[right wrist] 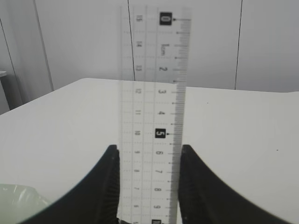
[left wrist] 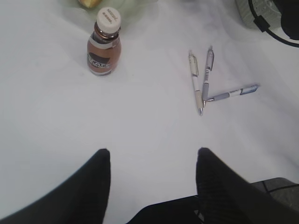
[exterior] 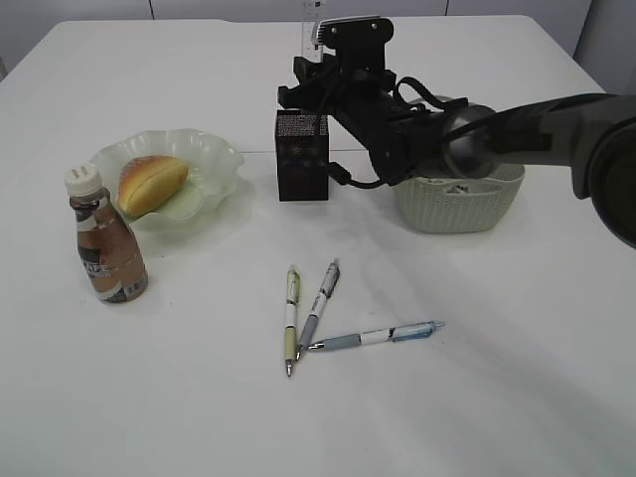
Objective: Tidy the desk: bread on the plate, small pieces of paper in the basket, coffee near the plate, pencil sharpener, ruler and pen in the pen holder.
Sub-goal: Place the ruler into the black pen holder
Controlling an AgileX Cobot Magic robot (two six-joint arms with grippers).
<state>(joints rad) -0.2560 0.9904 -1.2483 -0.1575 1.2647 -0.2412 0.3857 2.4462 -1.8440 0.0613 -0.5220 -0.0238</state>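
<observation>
My right gripper (right wrist: pixel 148 154) is shut on a clear ruler (right wrist: pixel 154 107) and holds it upright. In the exterior view the ruler (exterior: pixel 311 25) stands above the black pen holder (exterior: pixel 303 159), with the gripper (exterior: pixel 323 70) just over the holder's top. Bread (exterior: pixel 151 183) lies on the pale green plate (exterior: pixel 227 159). The coffee bottle (exterior: pixel 107 248) stands in front of the plate on the left. Three pens (exterior: pixel 291 318) (exterior: pixel 319 303) (exterior: pixel 378 336) lie on the table. My left gripper (left wrist: pixel 153 151) is open and empty above bare table. No pencil sharpener shows.
A light woven basket (exterior: pixel 459 211) stands right of the pen holder, partly hidden by my right arm. The left wrist view shows the coffee bottle (left wrist: pixel 103 46) and the pens (left wrist: pixel 195 81) ahead. The table is white.
</observation>
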